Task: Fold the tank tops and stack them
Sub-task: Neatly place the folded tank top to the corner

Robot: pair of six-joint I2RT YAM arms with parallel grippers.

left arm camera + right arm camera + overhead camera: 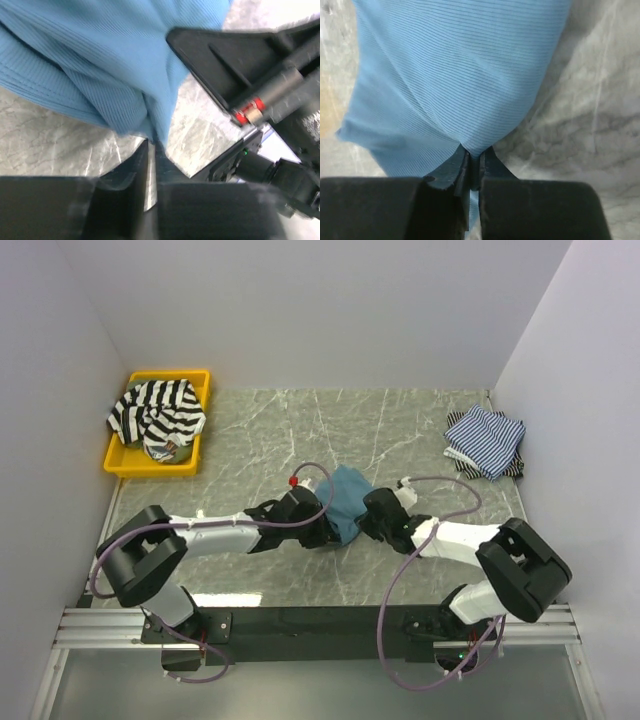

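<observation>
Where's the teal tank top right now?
Top view: the teal tank top lies at the middle of the table, between left tool and right tool.

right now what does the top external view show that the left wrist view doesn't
Only the top external view shows the yellow tray holding the black-and-white striped top at far left, the blue-and-white striped tops at far right, and both arms meeting mid-table. Only the left wrist view shows the left gripper close up, slightly open near an edge of the teal tank top, and that cloth's fine ribbing. Both views show the teal tank top and the marble table.
</observation>
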